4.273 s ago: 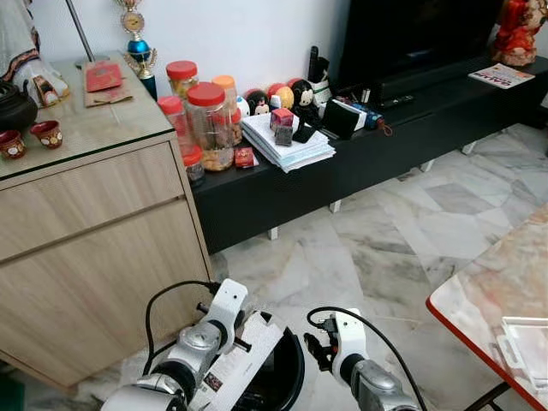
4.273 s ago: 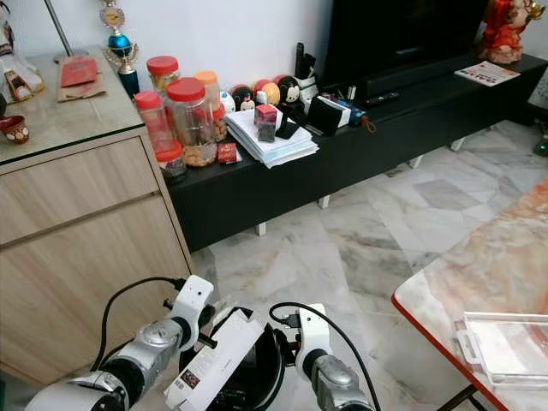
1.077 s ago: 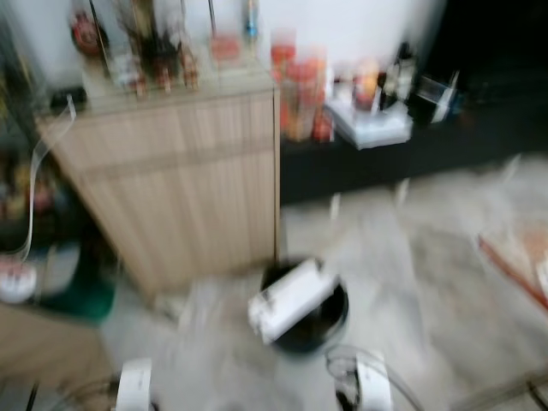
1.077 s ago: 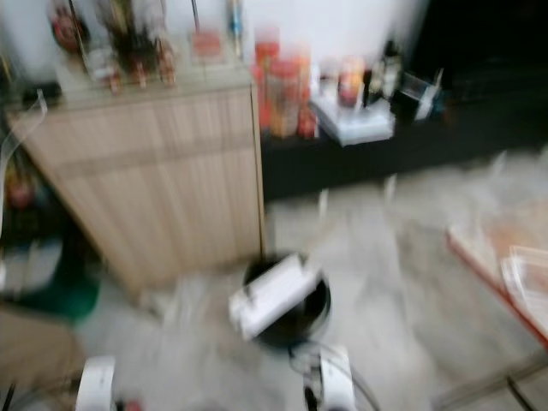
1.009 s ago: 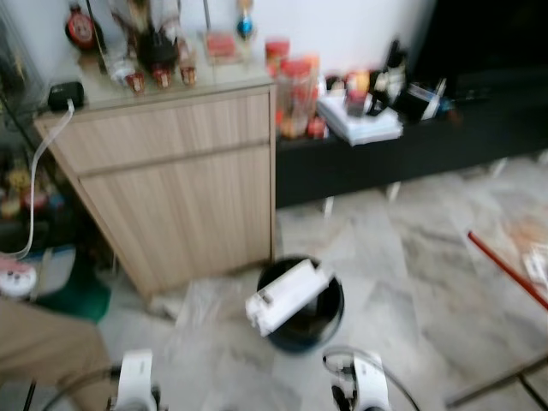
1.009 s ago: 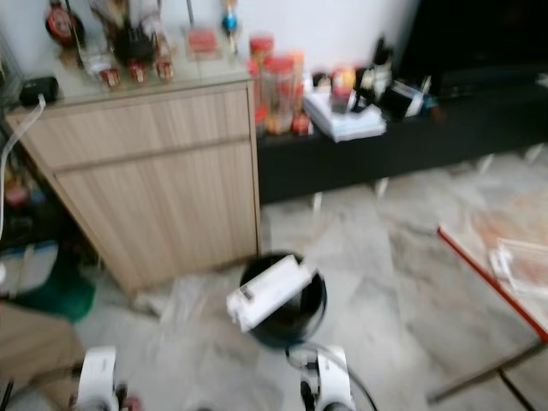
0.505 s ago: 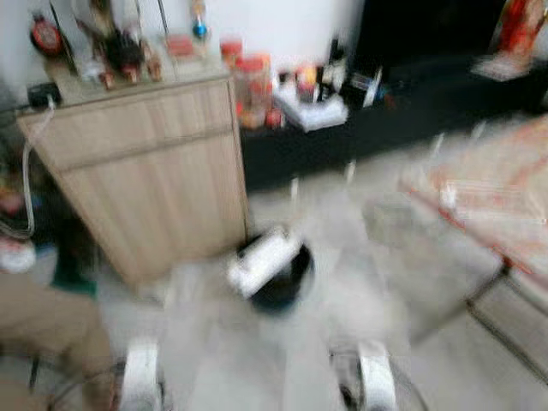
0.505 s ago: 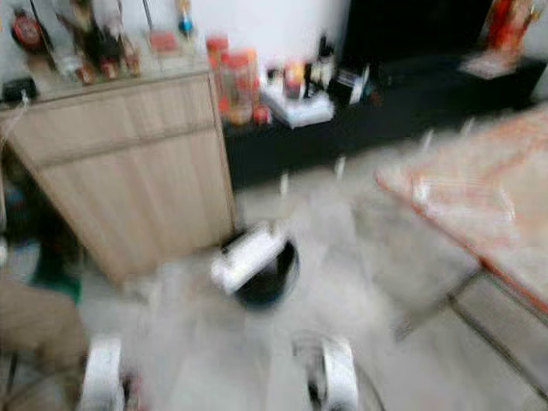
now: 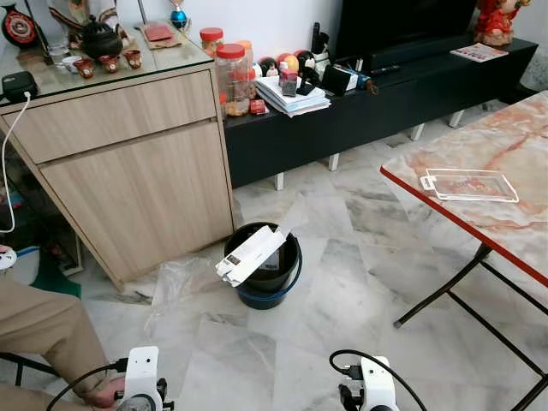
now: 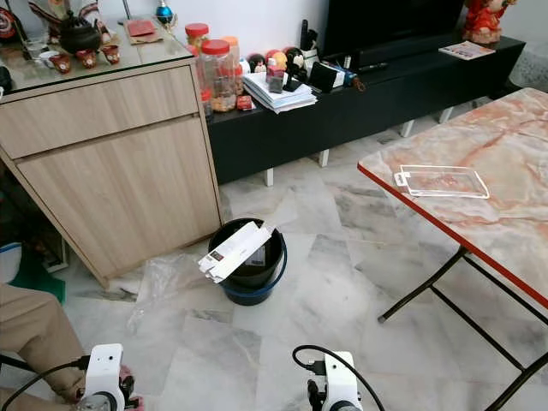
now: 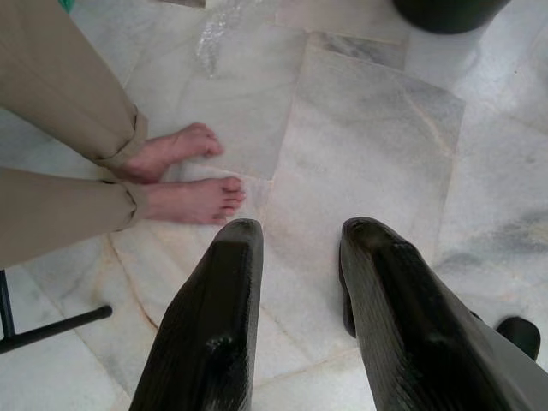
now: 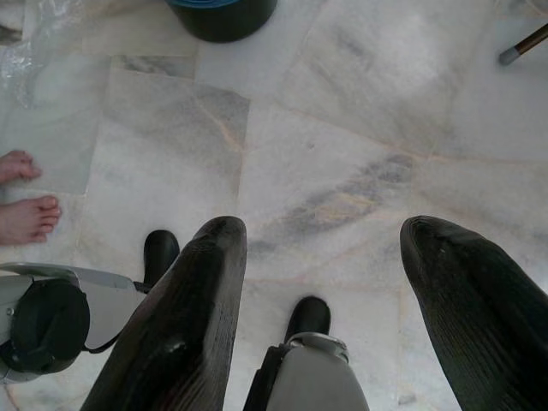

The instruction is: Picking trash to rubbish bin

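Observation:
A black rubbish bin (image 9: 272,272) with a blue base stands on the marble floor in front of the wooden cabinet. A long white carton (image 9: 250,255) lies slanted in it, one end sticking out over the rim. Both arms hang low at the bottom of the eye views, well short of the bin. In its wrist view, my left gripper (image 11: 300,231) is open over bare floor tiles with nothing between the fingers. My right gripper (image 12: 325,231) is open wide, also over bare floor. The bin's base (image 12: 223,13) shows at the edge of the right wrist view.
A person's bare feet (image 11: 184,175) and tan trouser legs (image 9: 38,324) are close by my left arm. A crumpled clear plastic bag (image 9: 175,278) lies left of the bin. The cabinet (image 9: 128,163), a black TV bench (image 9: 385,107) and a red-edged marble table (image 9: 505,214) bound the floor.
The carton that my left gripper held over the bin now rests in the bin, free of the gripper. The view has pulled back from the bin, and the blur has gone.

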`<state>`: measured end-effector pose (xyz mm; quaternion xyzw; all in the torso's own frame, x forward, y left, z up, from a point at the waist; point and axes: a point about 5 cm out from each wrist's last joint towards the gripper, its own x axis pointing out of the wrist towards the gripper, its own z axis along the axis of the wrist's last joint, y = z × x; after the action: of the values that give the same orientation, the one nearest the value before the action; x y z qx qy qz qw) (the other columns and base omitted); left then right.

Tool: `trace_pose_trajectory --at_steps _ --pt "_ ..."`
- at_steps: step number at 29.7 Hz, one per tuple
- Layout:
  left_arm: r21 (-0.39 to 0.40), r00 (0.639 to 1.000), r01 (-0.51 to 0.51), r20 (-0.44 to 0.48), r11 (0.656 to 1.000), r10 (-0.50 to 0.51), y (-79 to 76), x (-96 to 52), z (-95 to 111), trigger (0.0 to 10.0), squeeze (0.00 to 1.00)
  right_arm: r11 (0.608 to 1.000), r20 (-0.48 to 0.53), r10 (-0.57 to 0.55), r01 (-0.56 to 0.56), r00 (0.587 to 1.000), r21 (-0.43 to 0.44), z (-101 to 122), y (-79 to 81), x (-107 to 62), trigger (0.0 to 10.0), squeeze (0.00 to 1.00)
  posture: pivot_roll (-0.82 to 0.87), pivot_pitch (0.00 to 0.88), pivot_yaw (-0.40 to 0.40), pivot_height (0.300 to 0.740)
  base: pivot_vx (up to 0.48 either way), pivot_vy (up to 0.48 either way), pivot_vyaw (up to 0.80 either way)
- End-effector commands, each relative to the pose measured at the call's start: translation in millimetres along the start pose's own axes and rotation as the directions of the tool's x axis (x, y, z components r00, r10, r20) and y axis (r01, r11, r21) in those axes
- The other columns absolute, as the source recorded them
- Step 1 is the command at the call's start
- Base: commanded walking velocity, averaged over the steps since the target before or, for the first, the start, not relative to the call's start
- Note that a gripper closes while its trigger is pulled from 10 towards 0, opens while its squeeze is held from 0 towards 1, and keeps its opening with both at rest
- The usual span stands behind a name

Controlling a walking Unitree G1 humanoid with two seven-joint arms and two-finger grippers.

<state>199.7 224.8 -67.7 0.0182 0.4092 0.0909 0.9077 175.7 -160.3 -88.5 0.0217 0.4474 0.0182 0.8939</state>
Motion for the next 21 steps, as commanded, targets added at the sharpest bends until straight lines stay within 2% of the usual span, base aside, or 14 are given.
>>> trace_pose_trajectory --at_steps 1,4,21 --pt "0.008 1.000 -0.002 -0.007 1.000 0.002 1.6 -0.1 -0.7 10.0 0.00 1.000 0.012 -0.002 0.001 1.000 0.011 3.8 0.7 0.8 10.0 0.00 0.02 0.024 -0.006 0.740 0.000 0.000 0.00" --pt "0.010 1.000 -0.007 -0.014 1.000 0.007 2.5 -0.3 -2.2 10.0 0.00 1.000 0.010 0.003 -0.003 1.000 0.010 3.7 1.9 1.0 10.0 0.00 0.02 0.024 -0.006 0.740 0.000 0.000 0.00" --pt "0.006 0.999 -0.027 -0.024 1.000 0.027 5.5 -1.2 -5.7 10.0 0.00 1.000 -0.006 0.008 -0.008 1.000 -0.004 2.3 4.1 1.2 10.0 0.00 0.03 0.027 -0.009 0.740 0.000 0.000 -0.80"
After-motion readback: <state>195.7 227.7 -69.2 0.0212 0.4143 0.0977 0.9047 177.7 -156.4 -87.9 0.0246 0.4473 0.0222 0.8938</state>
